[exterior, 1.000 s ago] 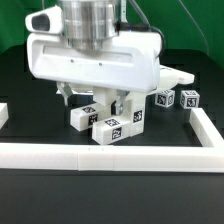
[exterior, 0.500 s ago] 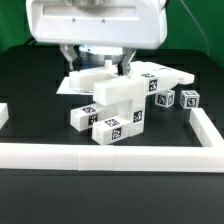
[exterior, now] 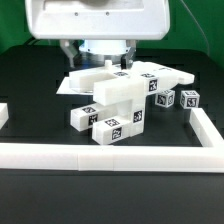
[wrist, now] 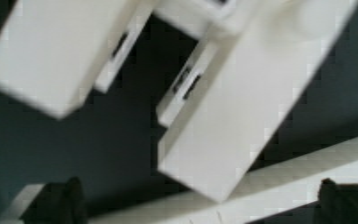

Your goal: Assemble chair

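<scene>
Lifted since a second ago, the gripper (exterior: pixel 98 55) hangs above the chair parts (exterior: pixel 120 92) instead of sitting low among them; over the last half second it has hardly shifted. Its jaws stand wide apart and hold nothing. In the wrist view the two dark fingertips (wrist: pixel 59 200) show at opposite edges, with only white parts and the dark table below them.

From the exterior view's left, a white piece (exterior: pixel 3 115) is cut off by the frame edge, well apart from the rest; what it is cannot be told. Next comes the pile, on the black table (exterior: pixel 30 90) under the gripper. A flat panel (exterior: pixel 85 82) lies at its left. A thick slab (exterior: pixel 122 90) rests tilted across the panel, its tagged end toward the right. A second panel (exterior: pixel 168 74) reaches out behind the slab.

In front of the pile lie two tagged blocks (exterior: pixel 85 117), one just beside the other, with a smaller tagged peg (exterior: pixel 135 118) close to them. Further right, two tagged cubes (exterior: pixel 188 98) stand side by side near the slab's end. The rail (exterior: pixel 110 155) runs along the front and turns back at the right, beside the cubes.
</scene>
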